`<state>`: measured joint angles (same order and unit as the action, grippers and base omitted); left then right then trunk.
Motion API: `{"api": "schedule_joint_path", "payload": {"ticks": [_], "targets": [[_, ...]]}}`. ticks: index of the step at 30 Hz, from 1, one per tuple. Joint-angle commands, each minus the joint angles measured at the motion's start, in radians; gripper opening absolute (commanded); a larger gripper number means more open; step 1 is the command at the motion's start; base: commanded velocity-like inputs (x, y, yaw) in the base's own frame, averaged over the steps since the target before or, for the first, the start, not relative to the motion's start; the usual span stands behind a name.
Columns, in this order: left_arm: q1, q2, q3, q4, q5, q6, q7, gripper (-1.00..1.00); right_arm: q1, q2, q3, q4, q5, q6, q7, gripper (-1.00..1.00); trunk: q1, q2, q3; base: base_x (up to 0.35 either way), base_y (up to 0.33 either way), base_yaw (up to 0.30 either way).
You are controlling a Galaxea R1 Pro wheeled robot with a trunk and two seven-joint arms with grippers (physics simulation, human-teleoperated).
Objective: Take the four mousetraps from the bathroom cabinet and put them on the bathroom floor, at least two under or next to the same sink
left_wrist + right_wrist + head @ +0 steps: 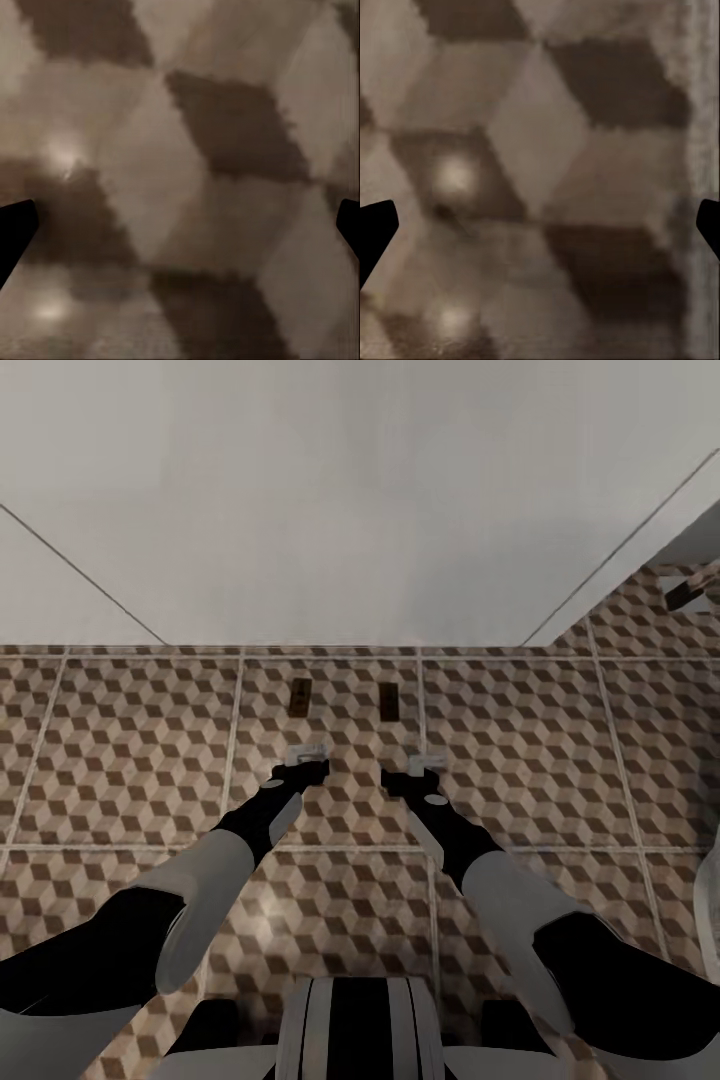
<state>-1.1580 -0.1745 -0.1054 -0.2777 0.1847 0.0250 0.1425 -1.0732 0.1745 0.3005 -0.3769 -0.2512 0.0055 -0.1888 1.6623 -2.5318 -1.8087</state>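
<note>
Both hands, left [305, 757] and right [427, 764], hang wide; two mousetraps [300, 697] lie lengthwise toward the wall.

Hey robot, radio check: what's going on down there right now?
Left pincer and right pincer open, empty, low over the bathroom floor. Two mousetraps lie flat ahead, apart, beside the white unit. Nothing blocking.

Two small tan wooden mousetraps [300, 696] [388, 701] lie side by side, apart, on the brown-and-beige cube-patterned tiled floor [130, 740] near a wide white slab [340, 510]. Both black-and-white arms reach down, left gripper [305, 758] and right gripper [424, 765] just short of them.
</note>
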Motion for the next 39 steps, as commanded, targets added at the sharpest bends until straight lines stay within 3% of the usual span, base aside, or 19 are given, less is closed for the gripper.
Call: {"api": "schedule_joint_path", "payload": {"ticks": [1,14,39], "targets": [[0.000,0.000,-0.007,-0.001,0.010,0.003,0.008,1.00,-0.001,0.000,0.006,0.000,-0.008,0.001,-0.008,1.00,-0.001,0.000,0.000,-0.307,-0.076,0.000],[0.000,0.000,-0.007,0.000,0.010,0.003,0.008,1.00,-0.001,0.000,0.006,0.002,-0.008,0.001,-0.008,1.00,-0.001,0.000,0.000,-0.226,-0.053,0.000],[0.000,0.000,-0.006,0.006,0.012,0.003,0.008,1.00,-0.001,0.000,0.007,0.003,-0.008,0.002,-0.008,1.00,-0.001,0.000,0.000,-0.019,-0.003,0.000]]}}
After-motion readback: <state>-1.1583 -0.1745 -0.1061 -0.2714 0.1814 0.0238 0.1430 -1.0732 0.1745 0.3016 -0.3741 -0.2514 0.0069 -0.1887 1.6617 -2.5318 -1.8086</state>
